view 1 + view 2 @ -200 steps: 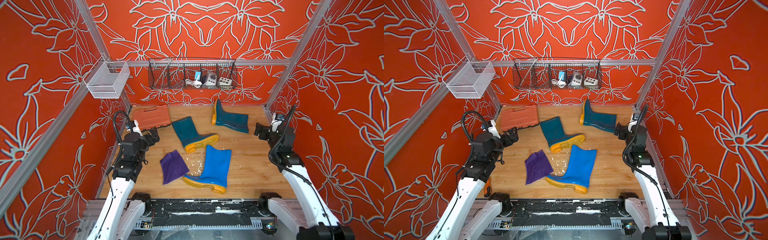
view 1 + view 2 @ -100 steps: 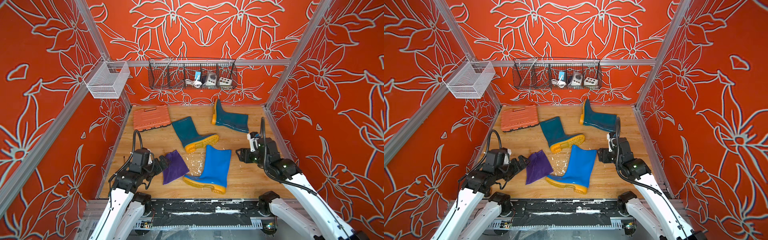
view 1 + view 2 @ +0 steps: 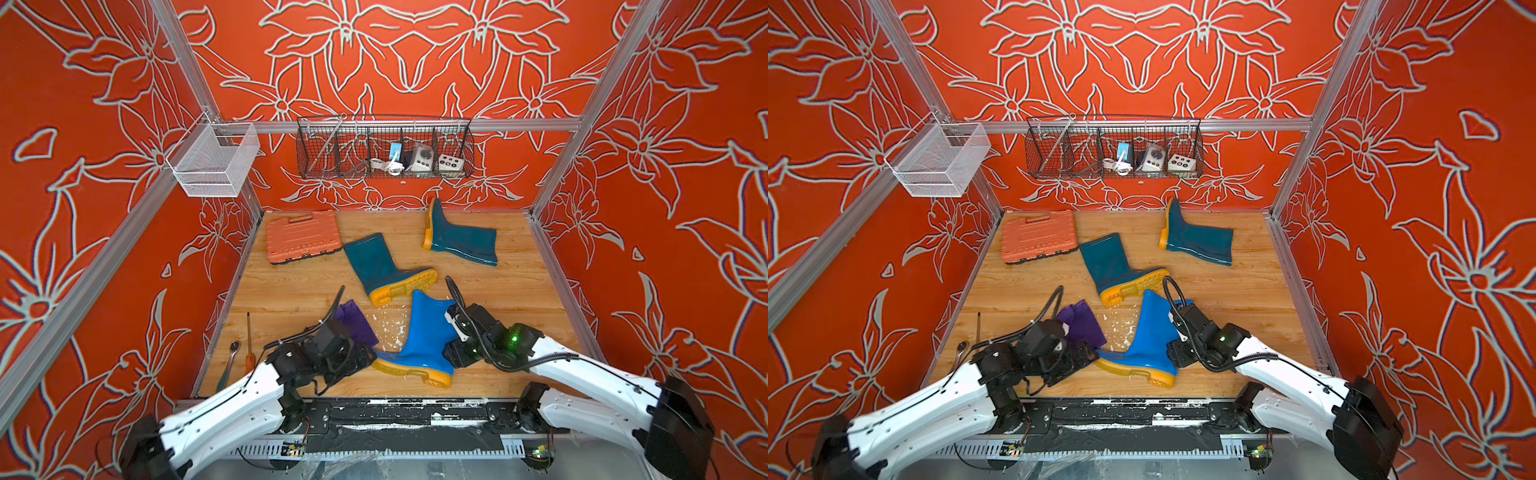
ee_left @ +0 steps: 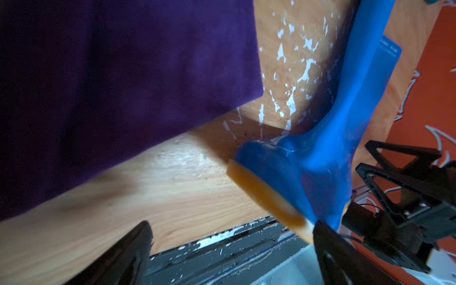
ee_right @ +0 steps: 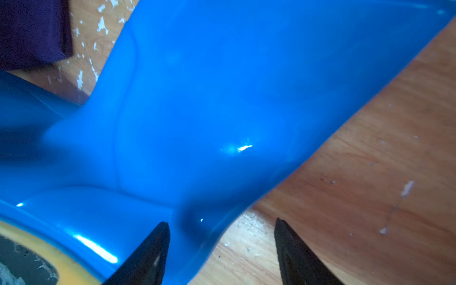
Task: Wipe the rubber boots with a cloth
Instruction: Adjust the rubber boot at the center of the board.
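A bright blue rubber boot (image 3: 424,332) lies on its side at the front of the wooden floor, yellow sole toward me. Two dark teal boots lie farther back, one mid-floor (image 3: 376,266) and one by the back wall (image 3: 461,241). The purple cloth (image 3: 355,322) lies flat to the left of the blue boot. My left gripper (image 4: 232,229) is open and low at the cloth's near end, with the boot's toe beside one finger and nothing held. My right gripper (image 5: 222,224) is open and straddles the back edge of the blue boot (image 5: 222,98) at the heel.
An orange tool case (image 3: 301,237) lies at the back left. A ratchet (image 3: 226,365) and a screwdriver (image 3: 248,345) lie by the left wall. White flecks (image 3: 390,328) dot the floor. A black wire basket (image 3: 384,147) and a white mesh basket (image 3: 214,160) hang on the rails.
Both arms have swung from the side walls down to the front. The left gripper has reached the cloth's near end, and the right has reached the blue boot's heel with its jaws narrowed.
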### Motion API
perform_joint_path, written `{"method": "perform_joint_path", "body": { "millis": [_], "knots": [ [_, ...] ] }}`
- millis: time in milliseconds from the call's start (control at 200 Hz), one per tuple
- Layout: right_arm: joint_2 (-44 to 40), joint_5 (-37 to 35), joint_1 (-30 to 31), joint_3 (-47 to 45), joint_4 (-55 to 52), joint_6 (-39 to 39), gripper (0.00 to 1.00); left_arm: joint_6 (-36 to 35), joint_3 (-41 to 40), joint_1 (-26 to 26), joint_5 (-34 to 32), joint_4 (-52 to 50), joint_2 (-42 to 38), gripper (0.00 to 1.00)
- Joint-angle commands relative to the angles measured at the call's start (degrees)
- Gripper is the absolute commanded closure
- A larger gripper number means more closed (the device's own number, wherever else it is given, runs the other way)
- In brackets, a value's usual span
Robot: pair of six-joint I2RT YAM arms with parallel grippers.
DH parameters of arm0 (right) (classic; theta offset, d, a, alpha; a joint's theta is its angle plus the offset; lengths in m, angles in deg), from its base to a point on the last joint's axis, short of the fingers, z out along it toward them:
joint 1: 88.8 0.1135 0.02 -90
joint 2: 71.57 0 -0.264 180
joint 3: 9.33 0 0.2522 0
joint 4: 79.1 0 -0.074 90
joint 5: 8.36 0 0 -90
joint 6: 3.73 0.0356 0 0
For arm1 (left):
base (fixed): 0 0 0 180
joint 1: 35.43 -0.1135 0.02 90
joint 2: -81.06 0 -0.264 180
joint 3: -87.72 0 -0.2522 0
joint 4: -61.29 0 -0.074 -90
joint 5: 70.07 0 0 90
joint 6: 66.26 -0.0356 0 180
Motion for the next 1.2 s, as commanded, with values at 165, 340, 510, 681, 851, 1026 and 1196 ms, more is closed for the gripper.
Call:
{"method": "perform_joint_path", "body": {
  "millis": [165, 340, 510, 681, 851, 1026, 1196],
  "knots": [
    [5.70, 2.20, 3.26, -2.24, 5.33, 3.55, 0.37, 2.22, 7.26, 4.29, -3.54, 9.52, 14.61, 0.24],
    [7.13, 2.72, 4.93, -4.72, 6.23, 7.70, 0.38, -2.04, 10.48, 3.30, -4.16, 9.58, 18.98, 0.49],
    [2.68, 2.61, 5.18, -6.13, 5.37, 10.44, 0.37, -9.18, 16.01, 0.59, -2.08, 9.30, 23.70, 0.84],
    [-6.57, -5.53, 5.12, -2.30, -5.44, 10.72, 0.37, -19.34, 24.79, -3.98, 0.01, 5.03, 29.03, 1.00],
    [-13.54, -11.84, 4.27, 2.77, -14.32, 9.78, 0.37, -32.06, 38.87, -8.66, 3.70, -4.97, 38.76, 1.00],
    [-14.50, -11.55, 3.11, 6.64, -16.86, 8.38, 0.38, -43.21, 51.39, -11.26, 9.06, -18.00, 49.60, 1.00],
    [-13.21, -11.12, 2.92, 9.77, -17.85, 7.81, 0.40, -47.47, 56.13, -11.36, 11.67, -25.70, 54.27, 1.00]
  ]
}}
